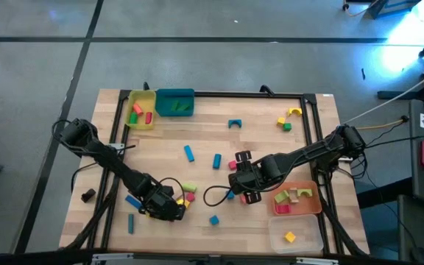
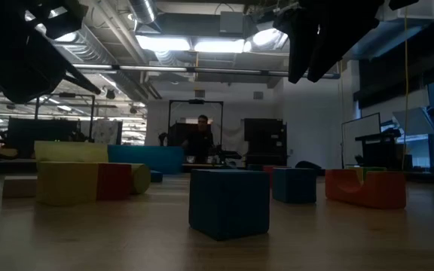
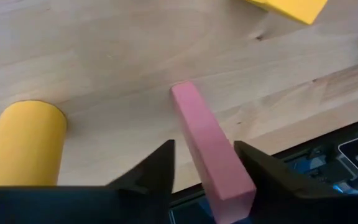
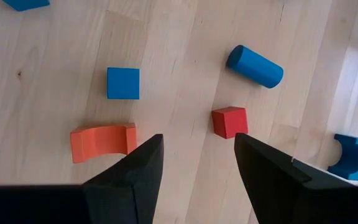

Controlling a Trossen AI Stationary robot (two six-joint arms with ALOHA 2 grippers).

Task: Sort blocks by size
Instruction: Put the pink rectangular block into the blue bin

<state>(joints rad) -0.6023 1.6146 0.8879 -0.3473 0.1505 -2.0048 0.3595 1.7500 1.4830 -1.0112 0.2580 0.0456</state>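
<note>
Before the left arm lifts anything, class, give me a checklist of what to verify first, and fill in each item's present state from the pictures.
1. Pink bar lies between the left gripper fingers: ok, one finger on each side of it.
2. Fingers fully closed on the bar: not yet; a sliver of gap seems to show on either side.
3. Yellow cylinder clear of the grip: ok, it lies apart to one side.
4. Right gripper out of the way: ok, it is open and empty above the red cube, mid-table.
5. Trays to sort into are there: ok, the yellow tray and the teal tray sit at the table's far edge.
</note>
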